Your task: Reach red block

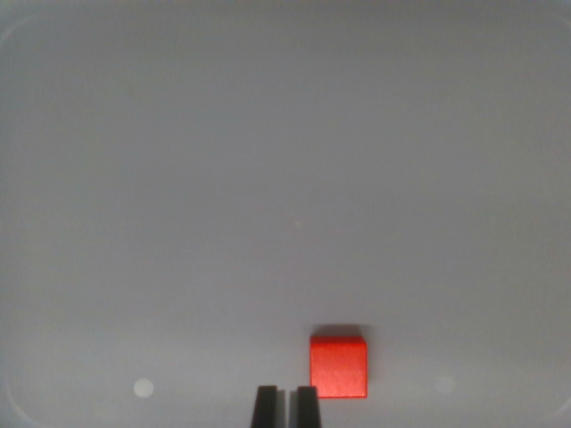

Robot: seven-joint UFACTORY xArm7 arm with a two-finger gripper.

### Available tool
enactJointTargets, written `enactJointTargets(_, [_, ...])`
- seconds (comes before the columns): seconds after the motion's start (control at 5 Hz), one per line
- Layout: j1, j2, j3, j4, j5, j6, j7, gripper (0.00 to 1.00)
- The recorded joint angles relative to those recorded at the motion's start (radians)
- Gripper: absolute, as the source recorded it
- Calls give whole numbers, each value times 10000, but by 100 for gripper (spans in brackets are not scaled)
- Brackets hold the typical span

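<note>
Looking down from the wrist, the gripper point(285, 406) pokes in at bottom centre with its fingertips nearly together, holding nothing. The block point(339, 366) sits on the grey table point(268, 178), just off to the wrist view's right of the tips, so I'd guess a small sideways nudge.

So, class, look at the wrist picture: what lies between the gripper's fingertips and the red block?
Nothing. In the wrist view the gripper sits just left of the red block, but high above it.
</note>
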Motion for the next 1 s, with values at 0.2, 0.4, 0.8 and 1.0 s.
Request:
enactJointTargets(0.2, [0,0,0,0,0,0,0,0])
enactJointTargets(0.4, [-18,21,-16,-320,-16,-348,3,0])
enactJointTargets(0.8, [-38,44,-33,-668,-34,-725,7,0])
enactJointTargets(1.0, [-38,44,-33,-668,-34,-725,7,0])
